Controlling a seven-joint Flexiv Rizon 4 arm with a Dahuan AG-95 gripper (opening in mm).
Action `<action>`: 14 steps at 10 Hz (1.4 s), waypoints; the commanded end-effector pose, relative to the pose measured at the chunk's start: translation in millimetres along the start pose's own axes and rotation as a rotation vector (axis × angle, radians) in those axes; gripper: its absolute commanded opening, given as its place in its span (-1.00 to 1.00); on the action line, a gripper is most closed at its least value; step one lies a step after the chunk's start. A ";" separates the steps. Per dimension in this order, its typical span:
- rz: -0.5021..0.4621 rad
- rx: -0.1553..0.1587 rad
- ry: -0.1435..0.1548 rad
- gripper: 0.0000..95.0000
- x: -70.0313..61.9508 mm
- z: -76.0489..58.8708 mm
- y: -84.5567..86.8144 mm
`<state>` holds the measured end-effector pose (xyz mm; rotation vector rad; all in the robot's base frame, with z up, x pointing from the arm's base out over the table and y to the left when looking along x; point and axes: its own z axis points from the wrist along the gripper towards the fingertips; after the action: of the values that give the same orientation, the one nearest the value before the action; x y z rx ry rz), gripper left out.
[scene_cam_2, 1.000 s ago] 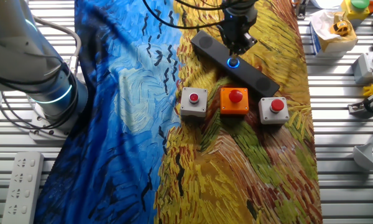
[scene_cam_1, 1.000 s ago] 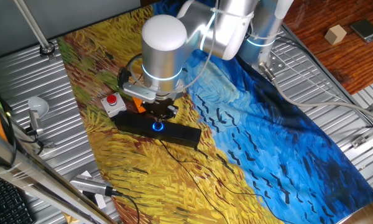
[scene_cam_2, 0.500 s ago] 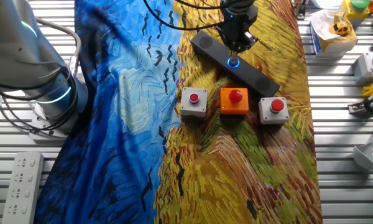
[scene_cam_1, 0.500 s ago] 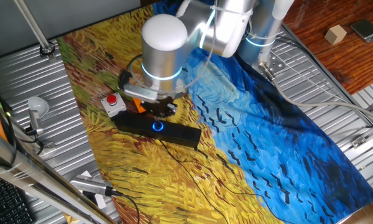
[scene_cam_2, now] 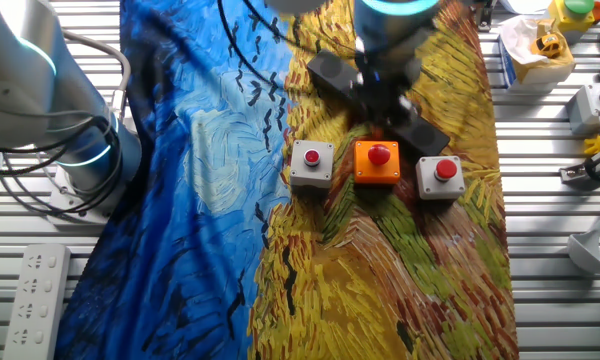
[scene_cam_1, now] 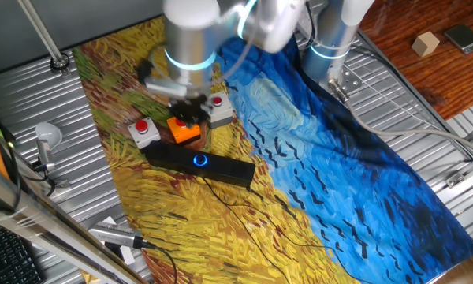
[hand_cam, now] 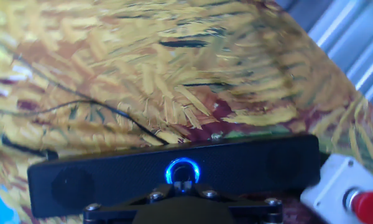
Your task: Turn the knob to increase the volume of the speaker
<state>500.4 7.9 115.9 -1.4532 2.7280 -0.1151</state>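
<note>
The speaker (scene_cam_1: 230,170) is a long black bar lying on the painted cloth, with the blue-lit knob (scene_cam_1: 199,161) at its middle. My gripper (scene_cam_1: 186,118) hangs above the orange button box, raised clear of the knob and motion-blurred. In the other fixed view the hand (scene_cam_2: 378,100) covers the knob; only the speaker's ends (scene_cam_2: 426,132) show. In the hand view the speaker (hand_cam: 112,177) runs across the bottom, with the knob (hand_cam: 183,169) just beyond my gripper (hand_cam: 184,185). Its fingertips stand close together and hold nothing.
Three red push-button boxes stand in a row beside the speaker: grey (scene_cam_2: 312,164), orange (scene_cam_2: 378,162), grey (scene_cam_2: 441,176). One shows at the hand view's right edge (hand_cam: 348,193). A thin black cable (hand_cam: 99,107) lies on the cloth. Slatted metal table (scene_cam_1: 118,237) surrounds the cloth.
My gripper has moved back over the button boxes. The knob's blue ring now shows uncovered in one fixed view.
</note>
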 end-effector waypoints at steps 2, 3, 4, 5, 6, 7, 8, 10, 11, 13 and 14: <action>-0.006 -0.025 0.004 -1.00 9.9 -1.2 -7.6; 0.028 -0.024 -0.001 -1.00 9.9 -1.2 -7.6; 0.061 -0.028 -0.007 -1.00 9.9 -1.2 -7.6; 0.096 -0.028 -0.007 -1.00 7.2 -1.0 -5.8; 0.091 -0.027 -0.011 -1.00 5.1 0.0 -4.5; 0.075 -0.027 -0.011 -1.00 11.6 1.0 -8.9; 0.060 -0.026 -0.006 -1.00 23.4 2.2 -16.7; 0.002 -0.030 -0.014 -1.00 67.3 8.8 -44.3; -0.009 -0.030 -0.016 -1.00 84.7 12.9 -54.5; -0.006 -0.039 -0.030 -1.00 103.9 21.8 -64.0; -0.006 -0.036 -0.024 -1.00 106.0 24.7 -64.5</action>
<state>498.5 -115.0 94.4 -1.4526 2.7205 -0.0553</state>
